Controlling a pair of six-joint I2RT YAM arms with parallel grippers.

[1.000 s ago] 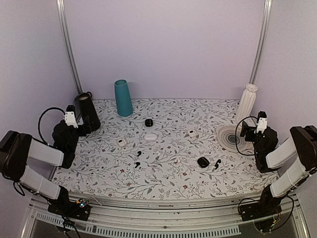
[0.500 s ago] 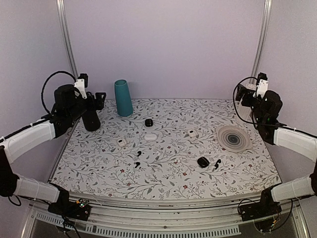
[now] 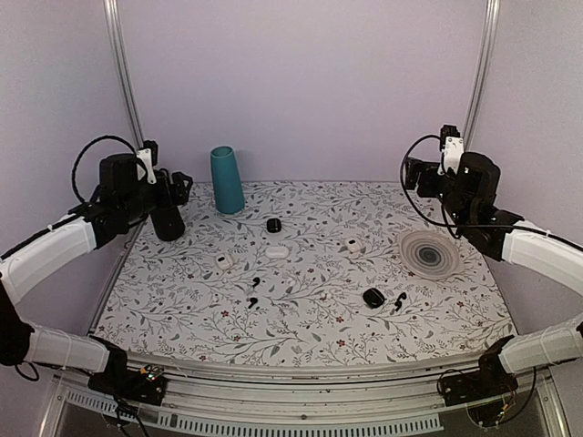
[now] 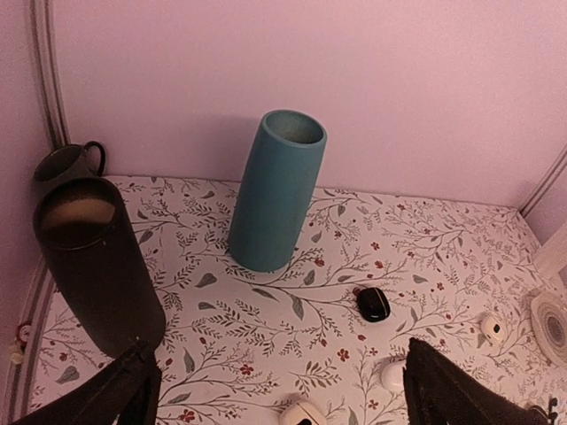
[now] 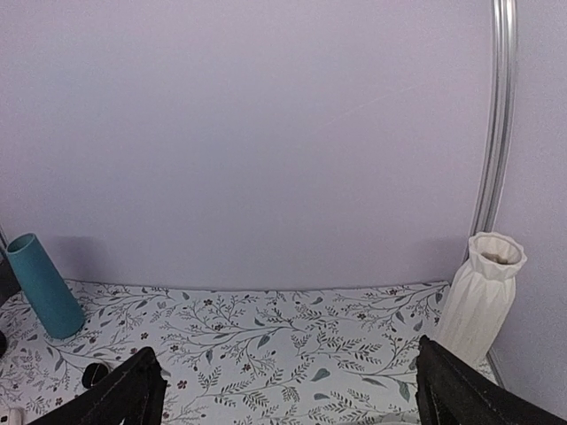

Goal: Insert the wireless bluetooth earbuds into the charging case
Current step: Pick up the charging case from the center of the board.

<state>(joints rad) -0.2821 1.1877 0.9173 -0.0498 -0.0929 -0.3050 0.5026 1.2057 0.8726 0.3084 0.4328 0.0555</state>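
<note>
- Floral table (image 3: 182, 309): case (image 3: 373, 297) lies just beside two buds (image 3: 399, 300).
- Left claw (image 3: 178, 187) and right claw (image 3: 412, 173) gape wide, empty.
- I should drop the right claw straight over one bud; the lid is possibly shut.

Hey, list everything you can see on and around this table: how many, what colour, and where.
charging case: one, glossy black, front right
earbuds: four, black; two front centre-left, two beside the charging case
small square case: one, black, centre back
white cases: three, white, spread across the middle
tall tube: one, teal, back left, upright
dark cylinder: one, black, far left, upright
mug: one, dark, behind the dark cylinder
ribbed vase: one, white, back right
round dish: one, grey rings, right
tablecloth: one, white floral
left hand: one, black, open, above back left
right hand: one, black, open, above back right
</note>
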